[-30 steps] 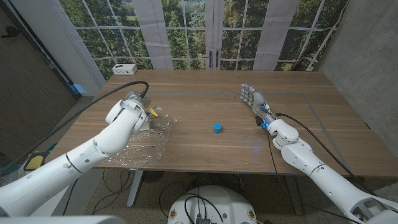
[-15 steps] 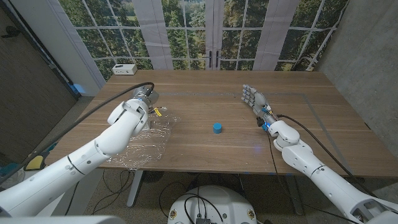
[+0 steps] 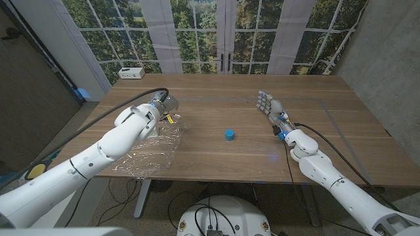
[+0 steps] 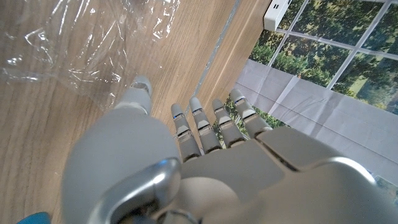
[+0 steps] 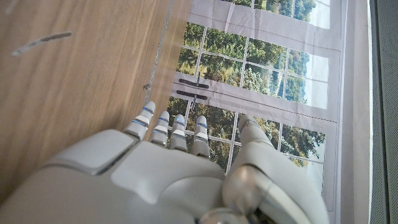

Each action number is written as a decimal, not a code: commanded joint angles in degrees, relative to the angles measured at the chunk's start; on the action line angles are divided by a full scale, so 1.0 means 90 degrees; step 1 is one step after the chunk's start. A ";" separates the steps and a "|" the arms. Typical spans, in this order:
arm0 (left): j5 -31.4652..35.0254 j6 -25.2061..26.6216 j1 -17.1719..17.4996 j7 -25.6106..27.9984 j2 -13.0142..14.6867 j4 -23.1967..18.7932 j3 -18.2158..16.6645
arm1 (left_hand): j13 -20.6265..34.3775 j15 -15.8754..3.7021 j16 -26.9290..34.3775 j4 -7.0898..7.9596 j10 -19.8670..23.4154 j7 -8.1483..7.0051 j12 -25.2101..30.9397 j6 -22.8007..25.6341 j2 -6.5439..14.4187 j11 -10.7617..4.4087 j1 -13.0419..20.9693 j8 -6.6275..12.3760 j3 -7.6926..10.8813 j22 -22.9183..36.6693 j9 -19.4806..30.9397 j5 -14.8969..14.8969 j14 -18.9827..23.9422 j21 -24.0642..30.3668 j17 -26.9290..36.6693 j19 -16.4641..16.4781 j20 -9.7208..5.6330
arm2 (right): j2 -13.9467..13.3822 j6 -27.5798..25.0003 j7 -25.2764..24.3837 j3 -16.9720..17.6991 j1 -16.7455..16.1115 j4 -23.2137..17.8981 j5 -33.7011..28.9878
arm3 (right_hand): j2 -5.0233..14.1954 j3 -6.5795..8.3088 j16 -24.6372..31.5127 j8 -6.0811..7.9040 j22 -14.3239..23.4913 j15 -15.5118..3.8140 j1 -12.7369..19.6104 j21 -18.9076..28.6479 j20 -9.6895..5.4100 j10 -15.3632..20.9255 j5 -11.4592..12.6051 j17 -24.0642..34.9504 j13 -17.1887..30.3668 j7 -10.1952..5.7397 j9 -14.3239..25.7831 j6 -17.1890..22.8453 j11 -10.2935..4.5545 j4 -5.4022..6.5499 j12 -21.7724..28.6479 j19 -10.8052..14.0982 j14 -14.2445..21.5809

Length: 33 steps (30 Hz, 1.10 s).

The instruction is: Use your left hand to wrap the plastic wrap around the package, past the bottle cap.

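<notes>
A crumpled sheet of clear plastic wrap (image 3: pixel 152 145) lies on the table's left part, near the front edge. My left hand (image 3: pixel 159 107) hovers at the wrap's far end with its fingers (image 4: pixel 202 127) stretched out and apart, holding nothing. In the left wrist view the wrap (image 4: pixel 74 43) lies beyond the thumb. A small yellow tag sits on the wrist of that hand. The blue bottle cap (image 3: pixel 229 134) stands mid-table, right of the wrap. My right hand (image 3: pixel 268 104) is raised over the table's right part, fingers straight, empty.
A white box (image 3: pixel 131 72) sits at the table's far left corner. A black cable (image 3: pixel 111 105) runs along the left arm. Bare wood (image 3: pixel 216 105) stretches between the two hands and behind the cap. Windows stand beyond the far edge.
My left hand has moved rightward along the wrap's far edge, toward the cap. The right hand has shifted slightly to the right. Cap and wrap stay where they were.
</notes>
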 commanded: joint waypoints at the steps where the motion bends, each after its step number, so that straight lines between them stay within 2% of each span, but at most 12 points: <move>1: -0.0281 -0.0439 -0.0316 0.0581 0.0068 0.0317 0.0449 | 0.0021 -0.0519 -0.0010 -0.0057 -0.0026 -0.0056 -0.0039 0.0093 0.0014 -0.0038 0.0147 0.0015 0.0004 0.0003 0.0006 0.0065 -0.0068 -0.0039 0.0011 -0.0022 0.0027 | -0.0034 0.0021 -0.0040 0.0041 -0.0084 -0.0063 0.0017 | -0.0022 0.0045 0.0025 -0.0006 0.0008 0.0024 0.0005 0.0054 0.0028 0.0045 0.0039 0.0021 0.0034 -0.0009 0.0011 0.0071 0.0019 0.0024 -0.0031 0.0055 0.0025; 4: -0.0332 -0.0542 -0.0389 0.0816 0.0072 0.0444 0.0538 | 0.0022 -0.0511 -0.0001 -0.0068 -0.0017 -0.0053 -0.0042 0.0177 0.0021 -0.0052 0.0208 0.0030 0.0000 0.0002 0.0009 0.0081 -0.0077 -0.0043 0.0010 -0.0017 0.0035 | -0.0024 0.0018 -0.0048 0.0043 -0.0078 -0.0046 0.0021 | -0.0023 0.0046 0.0025 -0.0006 0.0008 0.0020 0.0006 0.0054 0.0028 0.0053 0.0039 0.0021 0.0034 -0.0011 0.0011 0.0073 0.0005 0.0024 -0.0029 0.0057 0.0029; 9: -0.0337 -0.0656 -0.0607 0.0725 -0.0009 0.0635 0.0733 | 0.0025 -0.0576 0.0038 -0.0099 0.0111 -0.0056 -0.0006 0.0468 0.0043 -0.0120 0.0389 0.0089 -0.0004 0.0002 0.0017 0.0112 -0.0029 -0.0036 0.0005 0.0044 0.0007 | -0.0013 0.0019 -0.0041 0.0045 -0.0073 -0.0022 0.0035 | -0.0024 0.0048 0.0026 -0.0006 0.0008 0.0021 0.0007 0.0053 0.0027 0.0050 0.0039 0.0023 0.0034 -0.0007 0.0011 0.0076 0.0017 0.0025 -0.0033 0.0059 0.0037; 22: -0.0405 -0.0848 -0.0877 0.1434 -0.0098 0.1129 0.1115 | 0.0033 -0.0657 0.0089 -0.0067 0.0269 -0.0055 0.0031 0.0898 0.0021 -0.0148 0.0545 0.0162 -0.0092 0.0002 0.0027 0.0117 0.0065 -0.0028 0.0009 0.0126 -0.0034 | 0.0026 0.0012 -0.0045 0.0036 -0.0012 0.0078 0.0029 | -0.0026 0.0051 0.0024 -0.0005 0.0008 0.0034 0.0006 0.0049 0.0033 0.0055 0.0038 0.0026 0.0034 -0.0008 0.0011 0.0083 0.0011 0.0028 -0.0035 0.0056 0.0041; 24: -0.0403 -0.0903 -0.0979 0.1232 -0.0138 0.1158 0.1195 | 0.0035 -0.0667 0.0101 -0.0065 0.0318 -0.0061 0.0047 0.0924 0.0027 -0.0153 0.0570 0.0157 -0.0101 0.0002 0.0027 0.0117 0.0096 -0.0022 0.0010 0.0149 -0.0040 | 0.0022 0.0003 -0.0091 0.0027 -0.0001 0.0074 -0.0016 | -0.0027 0.0052 0.0024 -0.0006 0.0008 0.0028 0.0006 0.0049 0.0036 0.0056 0.0038 0.0027 0.0035 -0.0009 0.0011 0.0082 0.0016 0.0029 -0.0035 0.0057 0.0042; 25: -0.0442 -0.0901 -0.0959 0.1375 -0.0128 0.1195 0.1197 | 0.0036 -0.0664 0.0108 -0.0062 0.0325 -0.0061 0.0049 0.0938 0.0029 -0.0155 0.0574 0.0157 -0.0106 0.0002 0.0028 0.0117 0.0112 -0.0022 0.0010 0.0151 -0.0035 | 0.0022 -0.0010 -0.0070 0.0024 0.0012 0.0089 -0.0004 | -0.0027 0.0052 0.0023 -0.0006 0.0008 0.0028 0.0006 0.0050 0.0033 0.0055 0.0038 0.0027 0.0035 -0.0003 0.0011 0.0084 0.0015 0.0029 -0.0036 0.0058 0.0041; 28: -0.0389 -0.0923 -0.1051 0.1245 -0.0173 0.1280 0.1305 | 0.0038 -0.0678 0.0113 -0.0065 0.0370 -0.0046 0.0062 0.1044 0.0032 -0.0166 0.0612 0.0181 -0.0117 0.0002 0.0029 0.0117 0.0132 -0.0022 0.0009 0.0161 -0.0036 | 0.0040 -0.0010 -0.0037 0.0018 0.0041 0.0132 0.0013 | -0.0029 0.0052 0.0025 -0.0005 0.0008 0.0033 0.0007 0.0050 0.0033 0.0055 0.0037 0.0027 0.0035 -0.0004 0.0011 0.0087 0.0008 0.0028 -0.0037 0.0059 0.0048; 33: -0.0352 -0.0917 -0.1074 0.1442 -0.0165 0.1404 0.1403 | 0.0041 -0.0705 0.0123 -0.0059 0.0411 -0.0028 0.0073 0.1111 0.0034 -0.0164 0.0637 0.0186 -0.0136 0.0002 0.0031 0.0113 0.0161 -0.0017 0.0010 0.0187 -0.0050 | 0.0073 0.0001 -0.0017 0.0011 0.0063 0.0192 0.0028 | -0.0030 0.0053 0.0025 -0.0004 0.0008 0.0024 0.0007 0.0050 0.0033 0.0056 0.0037 0.0028 0.0035 -0.0004 0.0011 0.0091 0.0027 0.0029 -0.0037 0.0063 0.0049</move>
